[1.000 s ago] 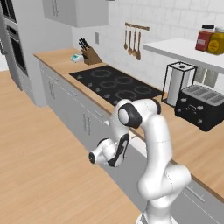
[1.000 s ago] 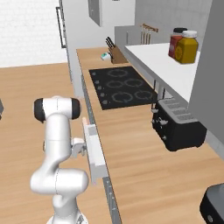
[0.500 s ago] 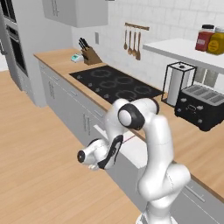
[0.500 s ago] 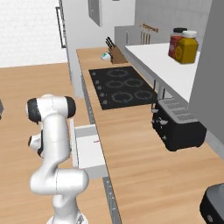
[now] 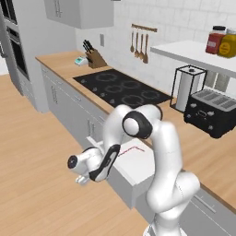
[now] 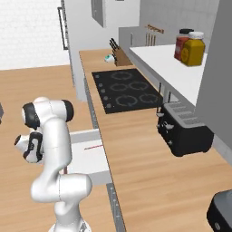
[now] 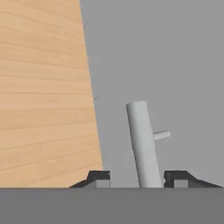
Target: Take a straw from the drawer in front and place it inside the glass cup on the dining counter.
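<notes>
White glossy arm [image 5: 161,152], rounded segments; dark joint caps; black wrist band; dark pincer [image 7: 138,178] tips

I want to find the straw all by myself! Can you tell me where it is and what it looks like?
Start at the long wooden worktop with the black hob. Just below its front edge, a wide grey drawer is pulled open, white inside. The straw is the very thin red-pink stick lying flat on that white floor, the only coloured thing there.
</notes>
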